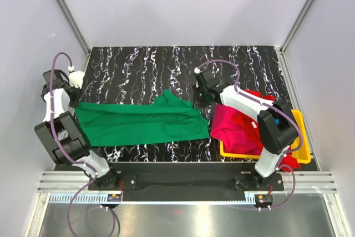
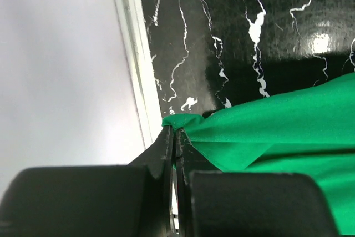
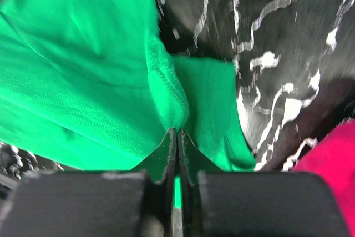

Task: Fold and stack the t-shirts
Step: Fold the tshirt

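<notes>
The green t-shirt (image 1: 138, 123) lies stretched in a long band across the middle of the black marbled table. My left gripper (image 1: 76, 102) is shut on its left corner, seen pinched between the fingers in the left wrist view (image 2: 176, 130). My right gripper (image 1: 198, 101) is shut on a fold at its right end, seen in the right wrist view (image 3: 177, 132). The magenta-pink t-shirt (image 1: 224, 119) and the red t-shirt (image 1: 256, 96) lie crumpled in a heap at the right. The magenta cloth also shows in the right wrist view (image 3: 333, 156). The blue t-shirt is out of view.
A yellow plastic tray (image 1: 238, 155) at the right front holds the heap, which spills over its left rim. A metal frame rail (image 2: 136, 59) and white wall run close along the table's left edge, beside my left gripper. The table (image 1: 166, 65) is bare behind the green shirt.
</notes>
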